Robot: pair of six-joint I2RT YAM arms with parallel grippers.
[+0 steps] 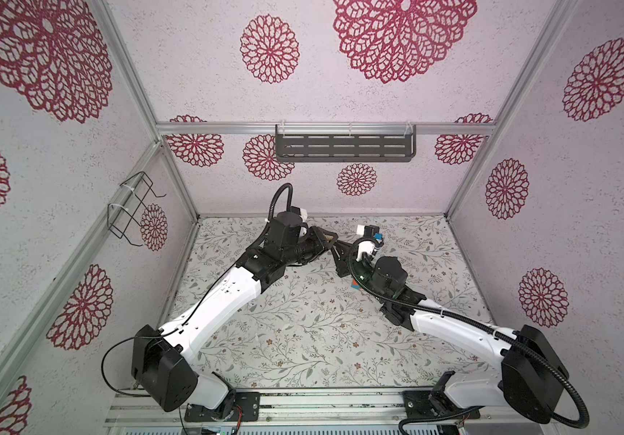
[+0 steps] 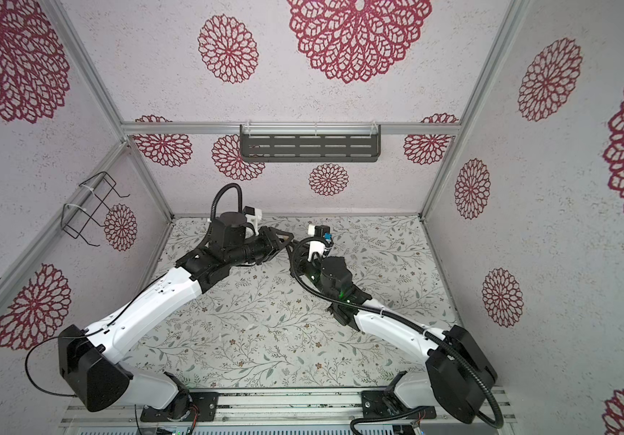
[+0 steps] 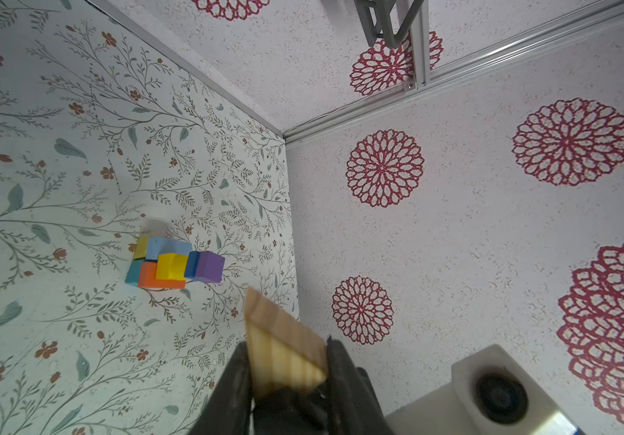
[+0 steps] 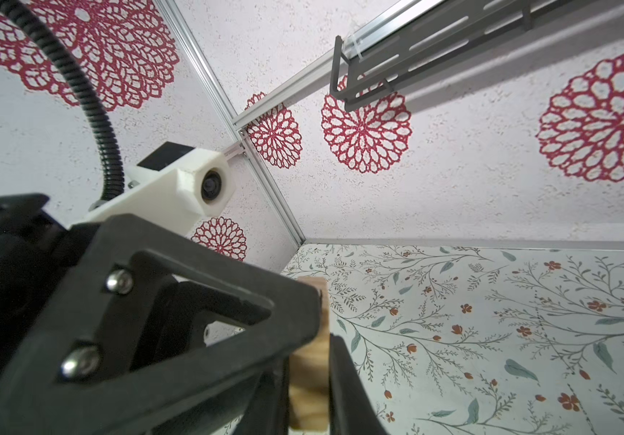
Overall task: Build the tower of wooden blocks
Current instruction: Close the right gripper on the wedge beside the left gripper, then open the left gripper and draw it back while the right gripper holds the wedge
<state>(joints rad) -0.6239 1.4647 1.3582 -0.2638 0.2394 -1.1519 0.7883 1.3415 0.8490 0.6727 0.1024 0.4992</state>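
Counts: 2 grippers, 1 wooden wedge, 7 painted blocks visible in the left wrist view: mustard, light blue, yellow, dark blue, purple, teal, orange, one of each.

Wedge: unpainted, pale striped grain, triangular. It's off the tabletop, in mid-air at far centre, where the two grippers meet tip to tip. Left gripper: fingers clamp the wedge on two opposite sides, and its pointed end sticks out past the tips. Right gripper: fingers narrow, flanking the same wedge from the opposite side. Both look pressed onto the wood.

Painted blocks: one tight cluster, all touching, on the tabletop right of centre, nearer than the grippers. Yellow overlaps orange, and dark blue and purple sit side by side. Can't tell from this angle how high they're stacked.

In the way: in a top view the right arm covers the cluster, so only an orange-and-teal corner shows.

Around: grey slotted shelf on the far wall and black wire rack on the left wall, both well apart from the work. Right wrist camera sits close to the wedge.
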